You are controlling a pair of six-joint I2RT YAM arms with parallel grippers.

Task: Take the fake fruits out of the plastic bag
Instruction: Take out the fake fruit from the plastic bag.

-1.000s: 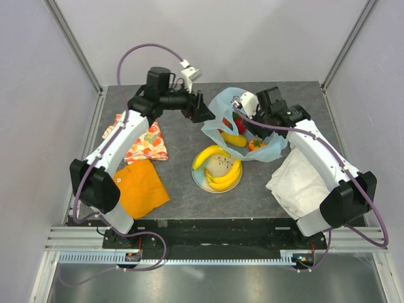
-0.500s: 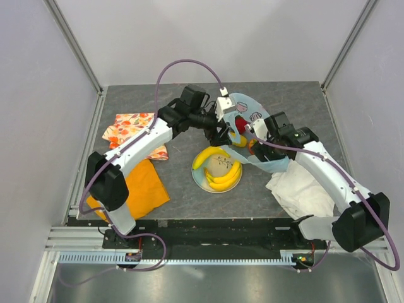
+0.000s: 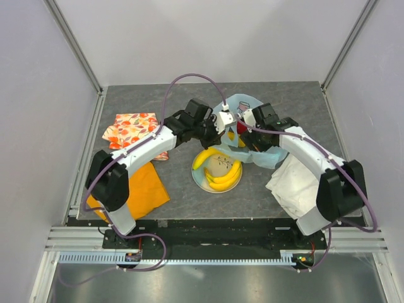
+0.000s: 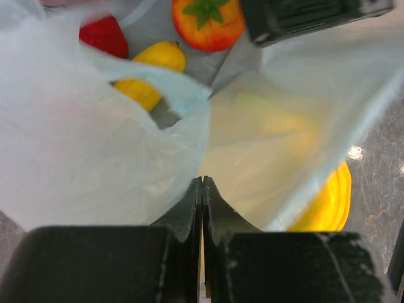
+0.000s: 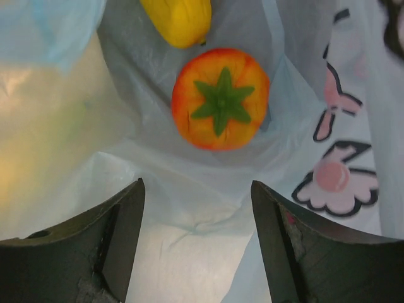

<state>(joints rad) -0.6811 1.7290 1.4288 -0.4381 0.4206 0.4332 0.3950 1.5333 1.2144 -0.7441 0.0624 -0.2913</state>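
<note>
Grey stone-look counter (image 3: 183, 205) fills the booth floor, with pale walls on three sides. Both arms reach to the plastic bag (image 3: 245, 104), which lies crumpled at the middle of the far half.

The left end effector (image 4: 202, 180) has its fingers pressed flat together, and a fold of the thin bag film is caught at their tips. Beyond those tips, inside the bag's mouth, lie a red fruit (image 4: 101, 35) to the far left, a yellow fruit (image 4: 151, 62) just beside it, and an orange fruit (image 4: 208, 22) straight ahead. Off to its right, a plate (image 3: 201, 183) carries bananas (image 3: 222, 178), partly veiled by the bag.

The right end effector (image 5: 197, 186) is spread wide and grips nothing. Its fingers hang over the bag film, one on each side. The orange fruit, with a green star-shaped leaf on top, sits just ahead of the gap between them, inside the bag. The yellow fruit lies beyond that. A pink cartoon print shows on the bag to this end effector's right.

A white cloth (image 3: 300, 180) lies under the right arm. A patterned cloth (image 3: 129, 128) and an orange cloth (image 3: 144, 189) lie under the left arm.
</note>
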